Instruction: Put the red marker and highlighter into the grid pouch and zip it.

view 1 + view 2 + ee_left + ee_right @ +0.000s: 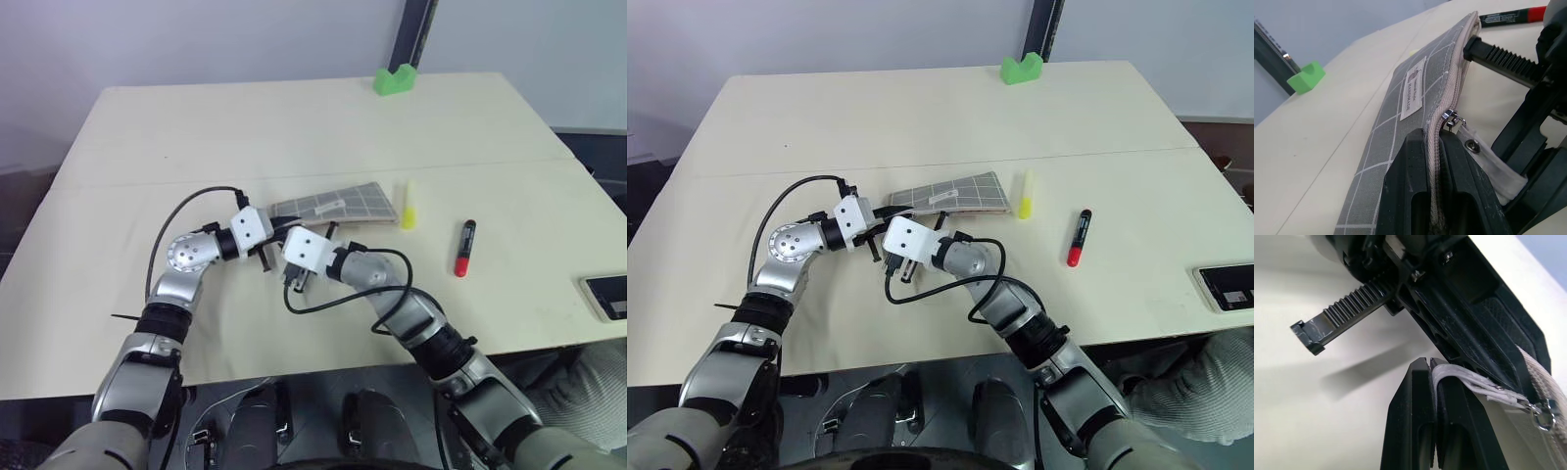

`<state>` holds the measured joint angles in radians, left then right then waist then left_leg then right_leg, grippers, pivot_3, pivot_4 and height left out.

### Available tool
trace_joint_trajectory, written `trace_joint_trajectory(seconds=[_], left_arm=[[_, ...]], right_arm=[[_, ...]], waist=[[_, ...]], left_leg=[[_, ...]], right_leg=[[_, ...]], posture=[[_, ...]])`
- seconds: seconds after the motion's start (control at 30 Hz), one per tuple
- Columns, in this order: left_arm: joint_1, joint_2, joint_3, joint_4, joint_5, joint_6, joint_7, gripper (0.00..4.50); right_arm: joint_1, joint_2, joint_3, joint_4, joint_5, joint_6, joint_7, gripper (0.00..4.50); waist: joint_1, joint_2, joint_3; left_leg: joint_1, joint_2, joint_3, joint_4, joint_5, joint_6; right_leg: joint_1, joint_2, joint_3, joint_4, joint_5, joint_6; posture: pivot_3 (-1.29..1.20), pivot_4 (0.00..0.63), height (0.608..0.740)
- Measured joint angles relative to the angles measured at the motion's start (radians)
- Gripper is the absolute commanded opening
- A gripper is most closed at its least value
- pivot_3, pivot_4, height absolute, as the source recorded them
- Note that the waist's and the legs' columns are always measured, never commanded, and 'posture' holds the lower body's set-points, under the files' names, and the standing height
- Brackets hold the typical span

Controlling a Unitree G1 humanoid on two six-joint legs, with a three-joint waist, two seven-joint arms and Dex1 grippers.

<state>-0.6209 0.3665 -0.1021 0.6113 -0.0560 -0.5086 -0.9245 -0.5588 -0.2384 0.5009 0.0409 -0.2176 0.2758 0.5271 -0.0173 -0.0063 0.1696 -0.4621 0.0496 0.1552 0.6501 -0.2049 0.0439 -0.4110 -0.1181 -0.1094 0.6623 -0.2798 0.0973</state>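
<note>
Left wrist view — left gripper pinches grid pouch; right gripper clamps pull tab.

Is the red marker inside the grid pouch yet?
No, the red marker lies bare on the table, off to the side of the grid pouch, with the highlighter between them.
</note>
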Motion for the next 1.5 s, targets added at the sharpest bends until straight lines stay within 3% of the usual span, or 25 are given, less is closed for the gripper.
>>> trace_joint_trajectory(seconds=[0.17, 0.27, 0.37, 0.47, 0.6, 0.7, 1.03, 1.23, 1.43, 1.5], left_arm=[[0.0, 0.008, 0.006, -0.001, -0.001, -0.018, 0.021, 0.0], [-0.008, 0.039, 0.02, 0.031, -0.001, -0.034, 0.028, 0.0], [-0.018, 0.067, 0.047, 0.076, 0.0, -0.053, 0.057, 0.0], [-0.039, 0.075, 0.057, 0.116, 0.005, -0.074, 0.089, 0.0], [-0.051, 0.071, 0.056, 0.155, 0.019, -0.098, 0.121, 0.0], [-0.058, 0.05, 0.052, 0.191, 0.027, -0.113, 0.129, 0.0], [-0.11, 0.031, 0.037, 0.255, 0.046, -0.148, 0.122, 0.0], [-0.112, 0.034, 0.038, 0.255, 0.045, -0.15, 0.119, 0.0], [-0.1, 0.033, 0.037, 0.249, 0.044, -0.15, 0.109, 0.0], [-0.098, 0.032, 0.037, 0.249, 0.044, -0.15, 0.104, 0.0]], right_arm=[[0.101, -0.082, -0.08, -0.133, -0.004, -0.029, -0.006, 3.37], [0.232, -0.148, -0.139, -0.258, 0.002, -0.028, -0.008, 3.37], [0.393, -0.138, -0.263, -0.396, 0.082, 0.027, -0.02, 3.37], [0.458, -0.059, -0.419, -0.504, 0.156, 0.1, -0.1, 3.37], [0.476, 0.046, -0.53, -0.597, 0.175, 0.177, -0.252, 3.37], [0.454, 0.049, -0.528, -0.517, 0.135, 0.207, -0.319, 3.37], [0.157, 0.015, -0.627, -0.096, 0.181, 0.262, -0.37, 3.37], [0.137, 0.043, -0.685, -0.017, 0.285, 0.326, -0.357, 3.37], [0.13, 0.036, -0.635, 0.033, 0.295, 0.325, -0.336, 3.37], [0.127, 0.023, -0.623, 0.041, 0.282, 0.313, -0.337, 2.83]], waist=[[0.004, 0.0, 0.0], [0.003, 0.0, 0.0], [0.005, 0.0, 0.0], [0.004, -0.001, 0.0], [0.004, -0.001, 0.0], [0.004, -0.001, 0.0], [0.001, 0.0, 0.0], [-0.001, 0.0, 0.0], [-0.002, 0.0, 0.0], [-0.002, 0.0, 0.0]], left_leg=[[0.0, 0.0, 0.0, 0.0, 0.0, 0.0], [0.0, 0.0, 0.0, -0.001, 0.0, 0.0], [0.0, 0.0, -0.001, -0.002, 0.0, 0.0], [0.0, 0.0, -0.001, -0.001, 0.0, 0.0], [0.0, 0.0, -0.002, -0.001, -0.001, -0.002], [0.0, 0.0, -0.001, -0.001, -0.001, -0.001], [0.0, 0.0, 0.0, -0.003, 0.0, 0.0], [0.0, 0.0, 0.001, -0.002, 0.0, 0.0], [0.0, 0.0, 0.001, -0.002, 0.0, 0.0], [0.0, 0.0, 0.001, -0.002, 0.0, 0.0]], right_leg=[[0.0, 0.0, 0.0, -0.001, 0.0, 0.0], [0.0, -0.001, 0.0, -0.001, 0.0, 0.0], [0.0, 0.0, 0.0, -0.002, 0.0, 0.0], [0.0, 0.0, 0.0, -0.002, 0.0, 0.0], [0.0, 0.0, 0.0, -0.002, 0.0, 0.0], [0.001, 0.0, 0.0, -0.004, 0.0, 0.0], [0.0, 0.001, 0.0, -0.003, 0.0, 0.0], [0.001, 0.0, 0.0, -0.003, 0.0, 0.0], [0.0, 0.0, 0.0, -0.003, 0.0, 0.0], [0.001, 0.0, 0.0, -0.003, 0.0, 0.0]], posture=[[0.0, 0.15, 0.74], [0.0, 0.15, 0.74], [0.0, 0.15, 0.74], [0.0, 0.15, 0.74], [0.0, 0.15, 0.74], [0.0, 0.15, 0.74], [0.0, 0.15, 0.74], [0.0, 0.15, 0.74], [0.0, 0.15, 0.74], [0.0, 0.15, 0.74]])
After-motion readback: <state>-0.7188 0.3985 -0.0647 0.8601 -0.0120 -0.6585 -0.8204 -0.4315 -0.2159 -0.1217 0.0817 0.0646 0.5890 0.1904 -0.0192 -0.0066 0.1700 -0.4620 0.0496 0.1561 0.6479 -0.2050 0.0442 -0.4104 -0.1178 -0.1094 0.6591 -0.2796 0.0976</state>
